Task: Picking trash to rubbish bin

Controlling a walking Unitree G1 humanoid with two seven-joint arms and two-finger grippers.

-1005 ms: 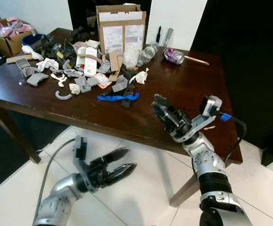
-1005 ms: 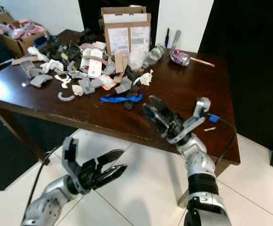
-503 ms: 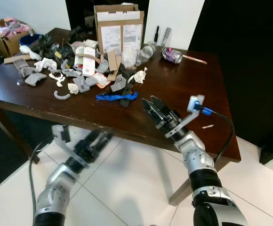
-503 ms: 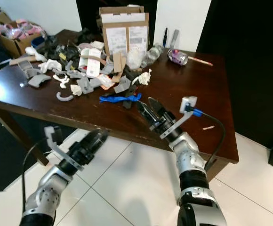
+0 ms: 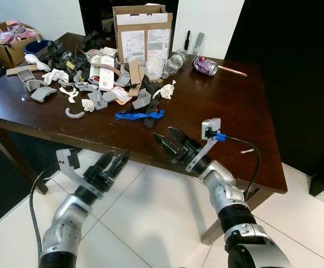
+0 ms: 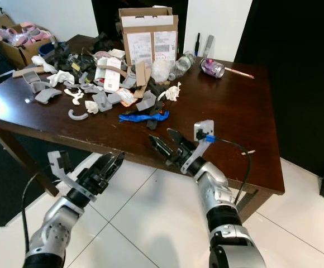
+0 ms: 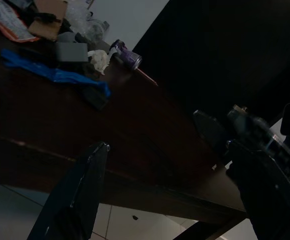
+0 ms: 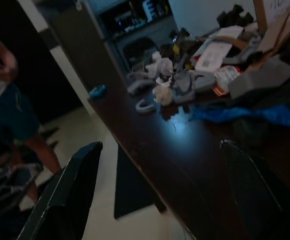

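Note:
Trash lies heaped on a dark wooden table (image 5: 223, 106): grey plastic pieces (image 5: 98, 99), paper scraps, a crumpled white tissue (image 5: 165, 90), a blue wrapper (image 5: 139, 115) and a purple can (image 5: 205, 66). My right gripper (image 5: 165, 135) is open and empty. It hovers at the table's front edge, just in front of the blue wrapper (image 8: 255, 112) and pointing left. My left gripper (image 5: 116, 158) is open and empty too, held over the floor short of the front edge and pointing toward the table.
A tall cardboard box (image 5: 142, 33) and a plastic bottle (image 5: 176, 60) stand at the table's back. A box of pink items (image 5: 8, 42) sits far left. A black mat (image 5: 5, 184) lies on the white tiles. A person (image 8: 5, 100) stands beyond the table's left end.
My right gripper has moved left and lower, to the table's front edge. My left gripper has moved left and turned toward the table.

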